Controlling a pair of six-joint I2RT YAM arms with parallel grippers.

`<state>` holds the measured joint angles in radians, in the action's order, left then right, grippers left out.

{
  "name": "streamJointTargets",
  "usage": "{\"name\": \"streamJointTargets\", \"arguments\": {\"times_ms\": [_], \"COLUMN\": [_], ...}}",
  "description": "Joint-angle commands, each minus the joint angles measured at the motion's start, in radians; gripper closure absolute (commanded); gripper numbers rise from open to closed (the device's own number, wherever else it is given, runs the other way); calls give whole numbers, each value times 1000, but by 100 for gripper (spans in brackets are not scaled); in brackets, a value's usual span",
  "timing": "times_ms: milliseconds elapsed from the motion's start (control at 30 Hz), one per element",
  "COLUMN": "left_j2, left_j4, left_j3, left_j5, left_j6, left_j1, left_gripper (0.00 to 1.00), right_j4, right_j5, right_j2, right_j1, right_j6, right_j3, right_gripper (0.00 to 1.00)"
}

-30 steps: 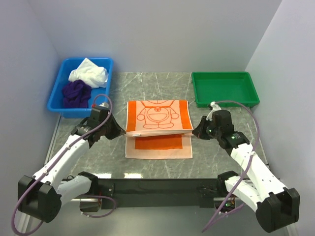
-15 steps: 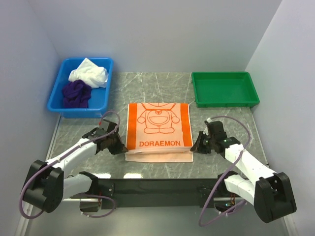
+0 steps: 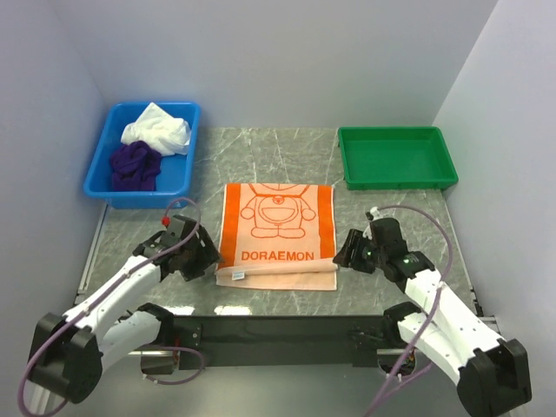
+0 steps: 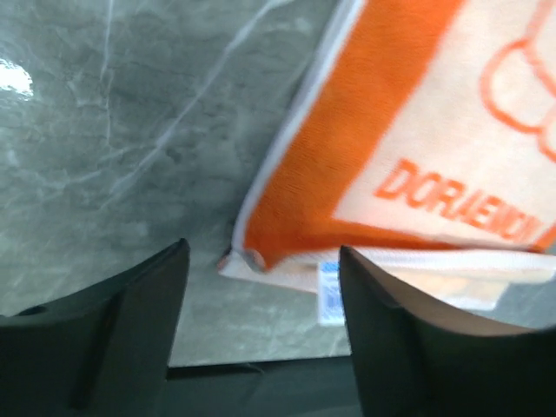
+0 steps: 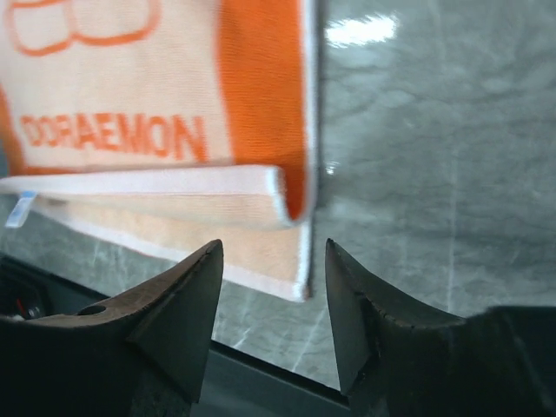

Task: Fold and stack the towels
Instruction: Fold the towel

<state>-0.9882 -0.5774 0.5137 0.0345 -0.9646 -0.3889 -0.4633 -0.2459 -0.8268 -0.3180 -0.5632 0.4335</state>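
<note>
so the orange Doraemon towel is lying folded in the middle of the grey marble table, print side up with DORAEMON readable along the near end; the bottom layer pokes out a bit past the top one at the near edge, pale side showing. left gripper sits low by the towel's near-left corner, right gripper by the near-right one; going by the wrist cams both claws are spread wide with nothing clamped in them; on each side the towel corner lies just ahead of the tips, not pinched. there's a little tag sticking out of the fold near the left corner. the white towel and the dark purple towel are bunched up together in the blue bin at the far left, white one at the back, purple nearer, touching; a green tray sits at the far right of the table
</note>
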Motion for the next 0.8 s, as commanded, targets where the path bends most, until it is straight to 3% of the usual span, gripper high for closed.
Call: {"name": "streamJointTargets", "arguments": {"times_ms": [0, 167, 300, 500, 767], "left_j2": [71, 40, 10, 55, 137], "left_j4": [-82, -111, -64, 48, 125], "left_j3": [98, 230, 278, 264, 218], "left_j5": [-31, -119, -156, -208, -222], "left_j6": [6, 98, 191, 361, 397], "left_j1": [-7, -7, -7, -5, -5], "left_gripper": [23, 13, 2, 1, 1], "right_j4": [-3, 41, 98, 129, 126], "right_j5": [43, 62, 39, -23, -62], "right_j2": [29, -168, -359, -538, -661], "right_j1": [-78, -237, -328, -378, -434], "right_j6": [48, 190, 293, 405, 482], "right_j3": [123, 255, 341, 390, 424], "right_gripper": [42, 40, 32, 22, 19]}}
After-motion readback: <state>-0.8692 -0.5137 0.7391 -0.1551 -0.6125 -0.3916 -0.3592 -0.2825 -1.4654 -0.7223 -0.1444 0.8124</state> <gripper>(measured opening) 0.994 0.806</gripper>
